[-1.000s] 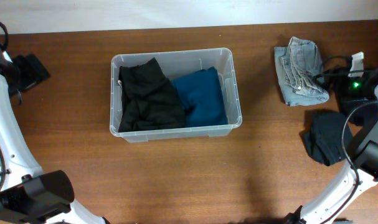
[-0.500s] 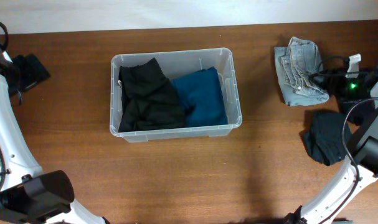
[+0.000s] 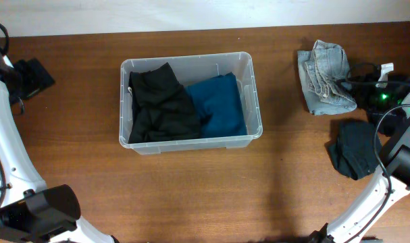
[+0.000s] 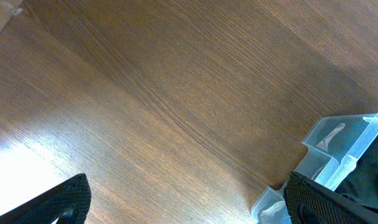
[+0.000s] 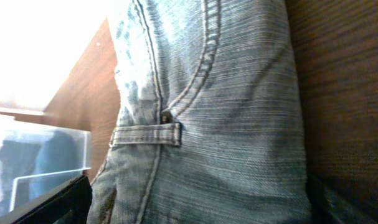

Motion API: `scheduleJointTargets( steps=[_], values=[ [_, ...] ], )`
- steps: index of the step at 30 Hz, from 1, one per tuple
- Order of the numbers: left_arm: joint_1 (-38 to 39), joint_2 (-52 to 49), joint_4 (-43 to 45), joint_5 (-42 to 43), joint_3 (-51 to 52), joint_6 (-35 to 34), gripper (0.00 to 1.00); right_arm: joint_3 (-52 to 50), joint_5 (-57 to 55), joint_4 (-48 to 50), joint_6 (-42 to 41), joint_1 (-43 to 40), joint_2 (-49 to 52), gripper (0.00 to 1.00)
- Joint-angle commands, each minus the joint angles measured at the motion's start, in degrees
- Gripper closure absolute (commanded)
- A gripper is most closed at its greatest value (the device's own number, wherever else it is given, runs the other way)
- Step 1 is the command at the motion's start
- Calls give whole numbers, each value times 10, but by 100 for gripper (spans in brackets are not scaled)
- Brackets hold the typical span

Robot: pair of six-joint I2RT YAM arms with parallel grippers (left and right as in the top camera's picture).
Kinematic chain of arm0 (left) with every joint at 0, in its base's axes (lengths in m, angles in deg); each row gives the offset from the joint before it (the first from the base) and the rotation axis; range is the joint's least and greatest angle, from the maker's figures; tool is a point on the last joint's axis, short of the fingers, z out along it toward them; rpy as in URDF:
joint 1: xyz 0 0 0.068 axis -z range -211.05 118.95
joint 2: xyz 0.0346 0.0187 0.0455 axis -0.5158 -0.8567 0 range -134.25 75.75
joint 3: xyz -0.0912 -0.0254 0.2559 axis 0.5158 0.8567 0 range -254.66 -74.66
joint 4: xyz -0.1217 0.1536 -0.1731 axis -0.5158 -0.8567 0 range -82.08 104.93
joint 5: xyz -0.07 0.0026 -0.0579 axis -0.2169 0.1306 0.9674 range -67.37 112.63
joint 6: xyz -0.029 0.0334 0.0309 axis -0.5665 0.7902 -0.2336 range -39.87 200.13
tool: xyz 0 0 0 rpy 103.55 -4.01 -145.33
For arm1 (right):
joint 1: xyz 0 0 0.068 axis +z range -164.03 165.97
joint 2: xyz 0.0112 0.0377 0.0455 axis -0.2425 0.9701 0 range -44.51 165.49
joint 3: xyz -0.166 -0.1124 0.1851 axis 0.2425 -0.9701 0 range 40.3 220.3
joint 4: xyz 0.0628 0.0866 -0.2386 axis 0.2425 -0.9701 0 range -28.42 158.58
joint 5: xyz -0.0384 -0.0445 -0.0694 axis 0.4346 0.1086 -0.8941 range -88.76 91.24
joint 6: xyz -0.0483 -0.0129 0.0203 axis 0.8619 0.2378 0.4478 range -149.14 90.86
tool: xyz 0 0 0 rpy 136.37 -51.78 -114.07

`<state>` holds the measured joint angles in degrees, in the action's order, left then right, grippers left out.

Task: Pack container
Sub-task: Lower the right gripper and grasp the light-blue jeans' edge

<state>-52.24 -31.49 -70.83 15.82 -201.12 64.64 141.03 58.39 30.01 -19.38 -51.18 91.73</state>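
Container (image 3: 186,58) sat mid-counter (image 3: 191,189), already holding 2 folded garments, a black garment (image 3: 161,104) and a teal garment (image 3: 221,104). Well to the right of the container lay folded denim jeans (image 3: 324,84) and a dark garment (image 3: 353,152). Over the jeans the right pincer (image 5: 195,214) hung spread wide, gripping nothing. The left pincer (image 4: 189,211) gaped empty, left of the container. The step in hand looked like fetching the jeans, so next the right pincer should drop and close on the denim.

Container (image 3: 190,143): clear plastic. Inside: black garment (image 3: 161,102), teal-blue garment (image 3: 221,104). Tabletop (image 3: 191,189): brown wood grain. Jeans (image 3: 324,75): faded light-blue denim, pale stitching. Dark garment (image 3: 353,148): black. Arms: white, black joints.
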Motion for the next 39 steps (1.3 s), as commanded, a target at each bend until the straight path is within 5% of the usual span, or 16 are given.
scheduleJointTargets(
  steps=[1,20,39],
  values=[
    [-1,14,0,4,-6,-5,1,5,46,1,-2,4,21,2],
    [-1,14,0,4,-6,-5,1,5,-43,1,-2,58,24,1],
    [-1,14,0,4,-6,-5,1,5,-56,-4,-9,60,56,52]
  ],
)
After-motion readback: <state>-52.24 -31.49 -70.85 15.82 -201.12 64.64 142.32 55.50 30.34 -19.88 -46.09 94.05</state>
